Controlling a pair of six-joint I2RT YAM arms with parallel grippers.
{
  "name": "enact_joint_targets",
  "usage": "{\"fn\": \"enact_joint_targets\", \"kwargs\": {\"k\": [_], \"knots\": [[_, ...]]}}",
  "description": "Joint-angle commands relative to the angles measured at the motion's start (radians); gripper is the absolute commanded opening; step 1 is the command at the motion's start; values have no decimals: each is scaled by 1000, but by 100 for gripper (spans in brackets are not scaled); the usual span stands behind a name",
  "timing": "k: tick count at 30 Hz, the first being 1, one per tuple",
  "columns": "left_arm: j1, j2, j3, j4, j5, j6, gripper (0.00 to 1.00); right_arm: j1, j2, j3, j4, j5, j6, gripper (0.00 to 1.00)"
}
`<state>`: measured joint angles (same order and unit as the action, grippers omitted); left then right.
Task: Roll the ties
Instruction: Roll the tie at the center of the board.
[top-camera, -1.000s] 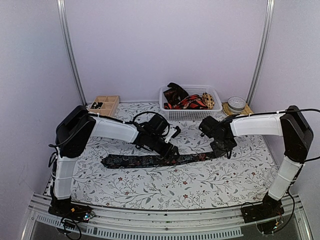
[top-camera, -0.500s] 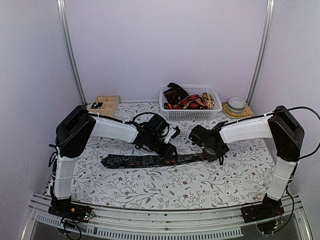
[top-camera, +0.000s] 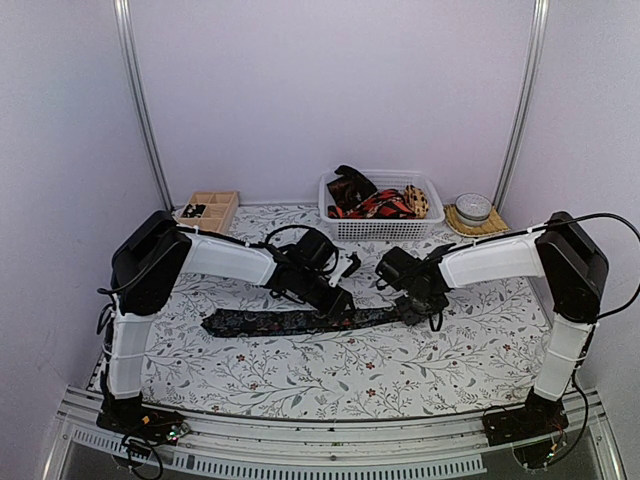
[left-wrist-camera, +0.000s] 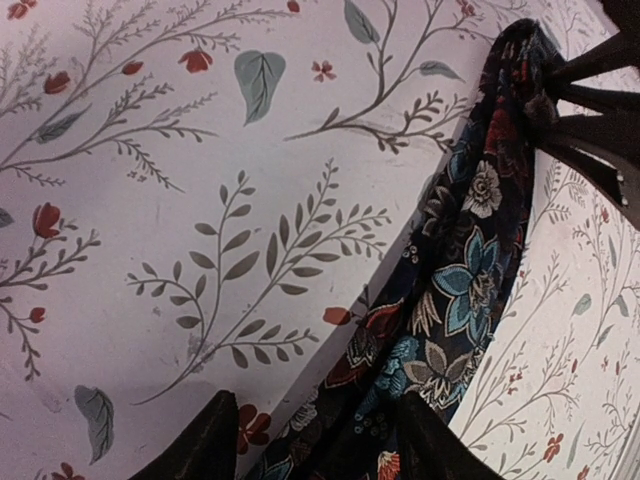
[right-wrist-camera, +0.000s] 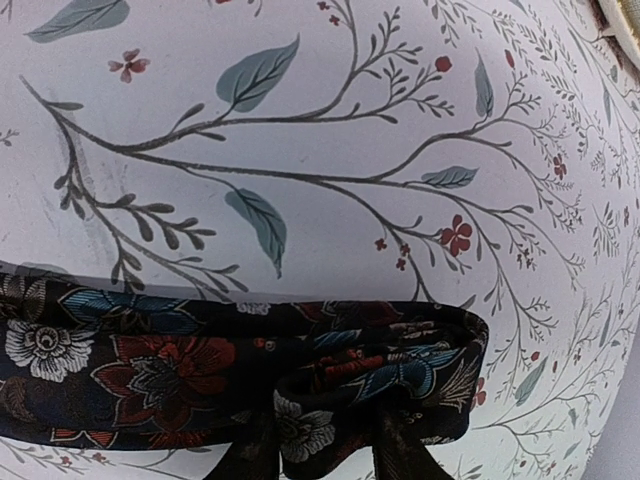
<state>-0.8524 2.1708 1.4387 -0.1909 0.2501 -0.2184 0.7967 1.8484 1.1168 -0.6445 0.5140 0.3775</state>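
- Table (top-camera: 300, 385): covered by a floral cloth. The dark floral tie (top-camera: 270, 322) lies flat across its middle, wide end to the left.
- Left gripper (left-wrist-camera: 320, 455): jaws part-open, straddling the tie near mid-length. Cloth shows between one finger (left-wrist-camera: 212, 445) and the fabric. The fingertips show at the bottom of the frame.
- Right gripper (right-wrist-camera: 322, 452): fingers (right-wrist-camera: 400, 450) flank the narrow end, which is folded back on itself. Whether they press the fold cannot be determined, as the tips are dark against the tie.
- Basket (top-camera: 385, 230), far edge: further ties (top-camera: 372, 203) heaped inside, individual pieces hard to separate.
- Wooden tray (top-camera: 210, 212), far left: contents too small to identify.
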Motion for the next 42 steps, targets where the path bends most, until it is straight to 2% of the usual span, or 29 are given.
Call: {"fn": "enact_joint_targets", "kwargs": {"k": [1,8,16,28,30,36,39,42], "knots": [[8,11,-26,-37,12,-14,54,0,40,-22,42,-90,-13,35],[8,5,-29,-38,9,-16,54,-34,14,-38,66,-175,-27,43],[8,-3,-19,-45,5,-16,55,-66,-95,10,18,-246,-78,55],[6,7,36,-72,-3,-11,59,-118,-221,99,-25,-372,-102,60],[6,12,62,-82,-5,-3,62,-147,-256,102,-18,-418,-101,61],[-4,27,166,-99,1,68,85,-354,-339,55,22,-670,-93,62],[-11,56,260,-123,16,101,95,-446,-340,24,38,-768,-91,63],[-21,122,400,-185,32,115,100,-515,-320,-12,63,-849,-91,63]]}}
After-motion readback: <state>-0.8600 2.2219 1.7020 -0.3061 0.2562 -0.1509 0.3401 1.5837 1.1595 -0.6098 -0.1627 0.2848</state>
